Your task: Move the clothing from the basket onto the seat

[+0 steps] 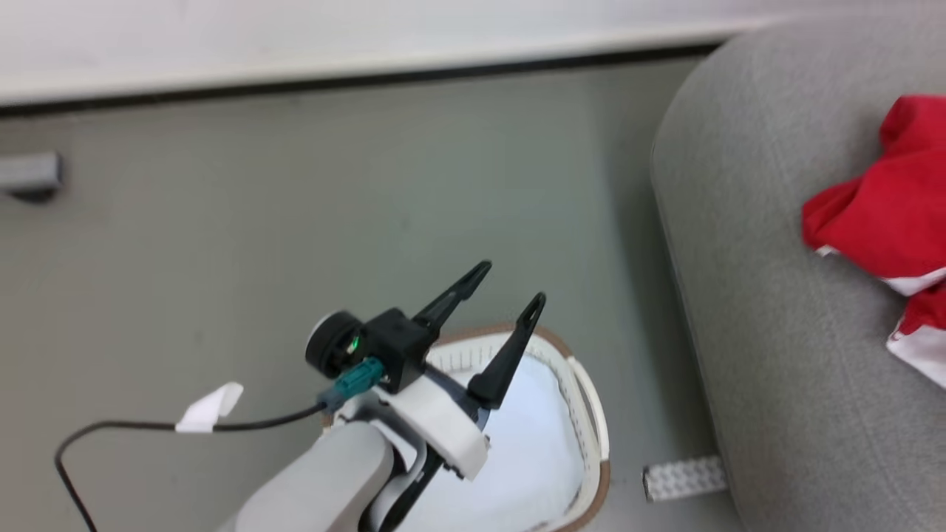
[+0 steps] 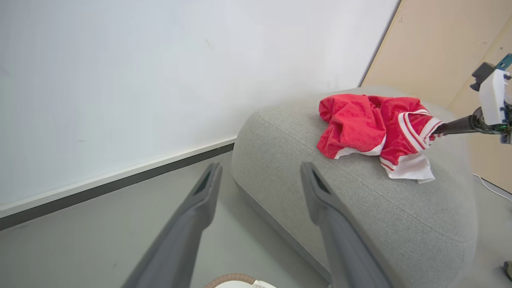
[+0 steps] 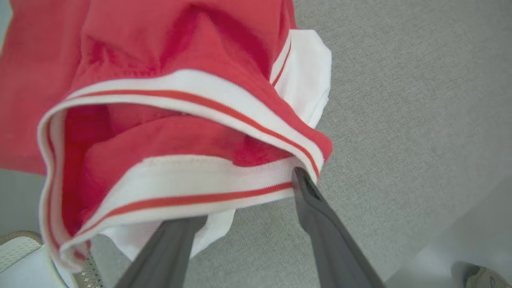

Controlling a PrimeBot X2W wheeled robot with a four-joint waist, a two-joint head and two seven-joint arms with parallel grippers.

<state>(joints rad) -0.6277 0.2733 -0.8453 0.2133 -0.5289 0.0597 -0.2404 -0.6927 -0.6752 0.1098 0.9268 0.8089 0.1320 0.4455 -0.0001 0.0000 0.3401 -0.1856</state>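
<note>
Grey floor (image 1: 295, 222), white wall (image 1: 369, 29) behind. I see the clothing (image 1: 879, 214) heaped on the seat (image 1: 776, 332), well apart from the basket (image 1: 591, 414). Left gripper (image 1: 511, 282) hovers over the basket, fingers apart, empty. Right gripper (image 3: 244, 200): fingers spread at the clothing's striped hem, one tip tucked under it. White cloth (image 1: 532, 443) lies in the basket.

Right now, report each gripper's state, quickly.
Left gripper: open, empty, above the basket.
Right gripper: open, fingertips at the striped hem of the clothing on the sofa, not clamped.
</note>
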